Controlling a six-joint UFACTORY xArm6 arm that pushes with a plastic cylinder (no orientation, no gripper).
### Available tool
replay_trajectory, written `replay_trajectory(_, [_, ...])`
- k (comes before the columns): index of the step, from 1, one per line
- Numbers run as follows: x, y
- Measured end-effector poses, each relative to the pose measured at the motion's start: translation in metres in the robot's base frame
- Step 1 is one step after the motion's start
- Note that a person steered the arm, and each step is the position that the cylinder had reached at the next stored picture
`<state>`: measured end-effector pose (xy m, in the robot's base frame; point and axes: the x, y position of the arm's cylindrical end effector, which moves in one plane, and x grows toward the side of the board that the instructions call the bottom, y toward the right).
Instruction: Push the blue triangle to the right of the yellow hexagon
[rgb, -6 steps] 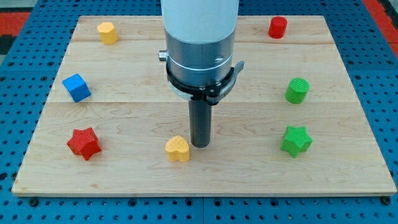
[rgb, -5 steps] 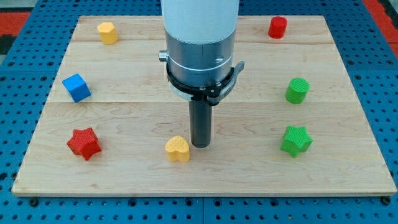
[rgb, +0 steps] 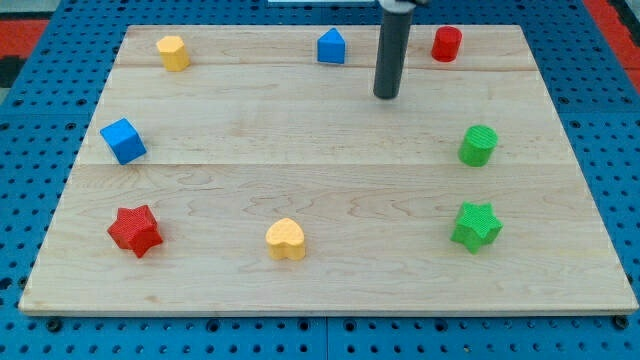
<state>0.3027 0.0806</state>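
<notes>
Standing matte my tip (rgb: 386, 96), ribbed blue triangle (rgb: 331, 46)

The counter (rgb: 330, 190) is pale, matt wooden board made of joined planks with visible grain and faint seams, lying on a blue pegboard (rgb: 610, 120) of dotted, slightly shiny plastic or metal, with a red patch of the same at the view's top corners. The blocks look like matt plastic with fine ribbed layer lines: the blue triangle (rgb: 331, 47), yellow hexagon (rgb: 173, 52), blue cube (rgb: 123, 140), red star (rgb: 134, 230), yellow heart (rgb: 286, 239), green star (rgb: 476, 224), green cylinder (rgb: 478, 145) and red cylinder (rgb: 446, 43). The rod ending in my tip (rgb: 386, 96) is smooth, dark grey and dull, with a soft sheen along its length.
</notes>
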Motion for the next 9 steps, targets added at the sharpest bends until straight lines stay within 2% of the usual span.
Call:
replay_trajectory(1, [-0.05, 0.008])
replay_trajectory(2, [-0.071, -0.031])
replay_trajectory(5, [-0.071, -0.175])
replay_trajectory(6, [-0.071, -0.178])
replay_trajectory(8, [-0.111, 0.022])
replay_trajectory(9, [-0.111, 0.066])
